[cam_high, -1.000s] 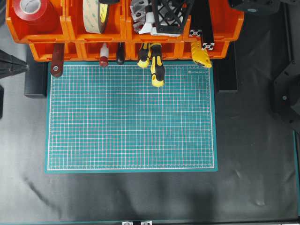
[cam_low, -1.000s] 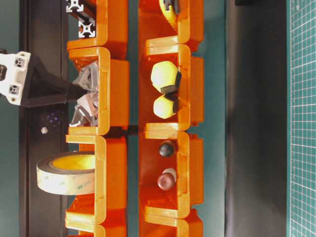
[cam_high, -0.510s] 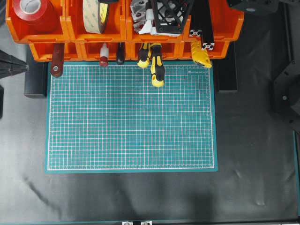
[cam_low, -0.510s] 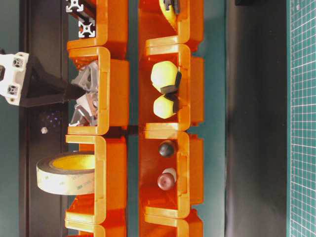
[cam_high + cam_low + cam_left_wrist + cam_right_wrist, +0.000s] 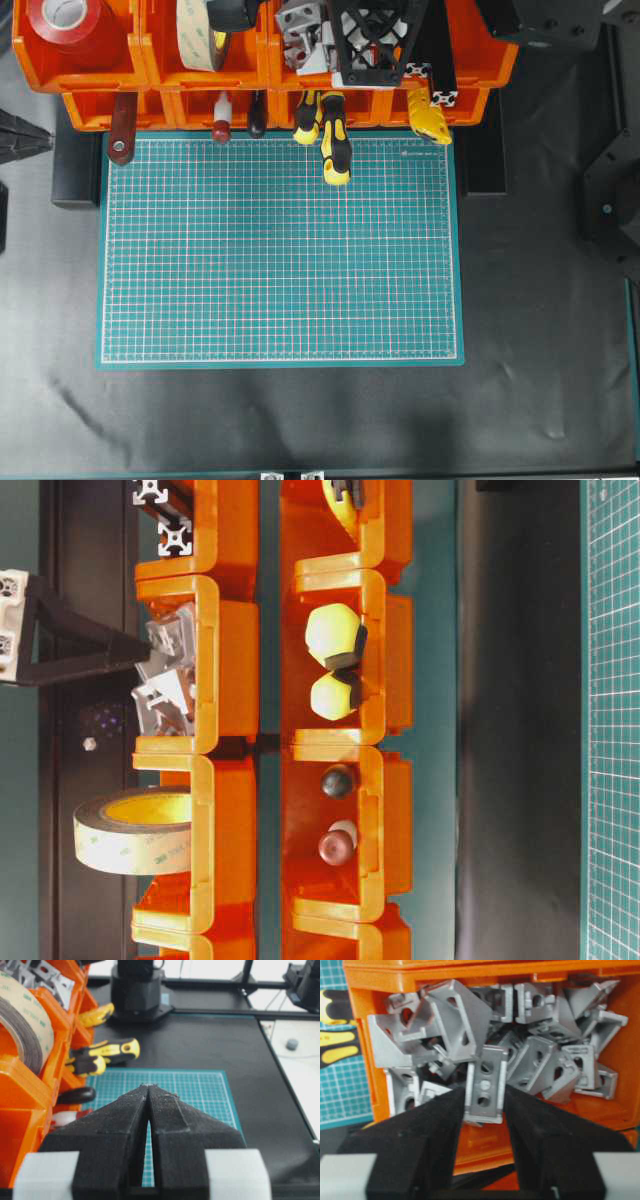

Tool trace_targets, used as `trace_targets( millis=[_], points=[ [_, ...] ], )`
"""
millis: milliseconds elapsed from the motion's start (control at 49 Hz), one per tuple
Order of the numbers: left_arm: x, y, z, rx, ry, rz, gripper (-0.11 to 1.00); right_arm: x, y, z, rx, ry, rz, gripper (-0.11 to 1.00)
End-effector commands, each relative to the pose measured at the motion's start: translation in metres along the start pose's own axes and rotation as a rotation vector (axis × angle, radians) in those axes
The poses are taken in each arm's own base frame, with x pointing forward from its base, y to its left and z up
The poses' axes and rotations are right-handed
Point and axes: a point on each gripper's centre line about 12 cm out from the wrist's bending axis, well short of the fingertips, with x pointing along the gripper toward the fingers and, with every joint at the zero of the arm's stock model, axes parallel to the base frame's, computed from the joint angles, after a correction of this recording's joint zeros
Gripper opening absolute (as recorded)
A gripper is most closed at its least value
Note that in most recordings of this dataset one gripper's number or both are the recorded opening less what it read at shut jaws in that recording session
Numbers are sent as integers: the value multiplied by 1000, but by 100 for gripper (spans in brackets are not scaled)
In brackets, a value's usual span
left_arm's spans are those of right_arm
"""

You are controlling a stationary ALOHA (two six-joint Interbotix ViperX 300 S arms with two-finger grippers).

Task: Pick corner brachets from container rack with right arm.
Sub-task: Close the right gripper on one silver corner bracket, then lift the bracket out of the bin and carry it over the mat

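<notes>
Where the pile lies, one corner brachet (image 5: 485,1085) sits between the right fingers (image 5: 435,1125).

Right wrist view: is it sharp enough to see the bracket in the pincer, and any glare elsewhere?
Right wrist view: the gripped corner bracket is slightly soft, but its holes read clearly between the right pincer fingers; the pile behind is no blurrier. Left wrist view: the top edge is washed out white, and the shut left pincer is near and fuzzy. Overhead view: even light, the green mat sharp.

Matt silver metal corner brachets (image 5: 485,1082), glossy orange plastic container rack (image 5: 365,980), rough black jaws
</notes>
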Motion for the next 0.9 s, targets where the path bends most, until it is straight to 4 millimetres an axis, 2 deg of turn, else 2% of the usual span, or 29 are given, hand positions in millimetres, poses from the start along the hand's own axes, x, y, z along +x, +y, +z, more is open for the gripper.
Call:
trace_targets(
  millis=[0, 204, 551, 734, 877],
  points=[
    [-1, 0, 7, 0, -14, 2, 0, -16, -3, -2, 12, -33, -11, 25],
    [-2, 0, 8, -1, -19, 3, 0, -28, -3, -2, 36, -67, -34, 25],
    [-2, 1, 8, 1, -19, 5, 0, -69, -3, -16, 72, -173, -48, 25],
    [-3, 1, 9, 1, -23, 4, 0, -89, 5, -25, 77, -218, -68, 25],
    [-3, 1, 9, 0, -23, 7, 0, -109, 18, -34, 70, -277, -60, 25]
  ],
)
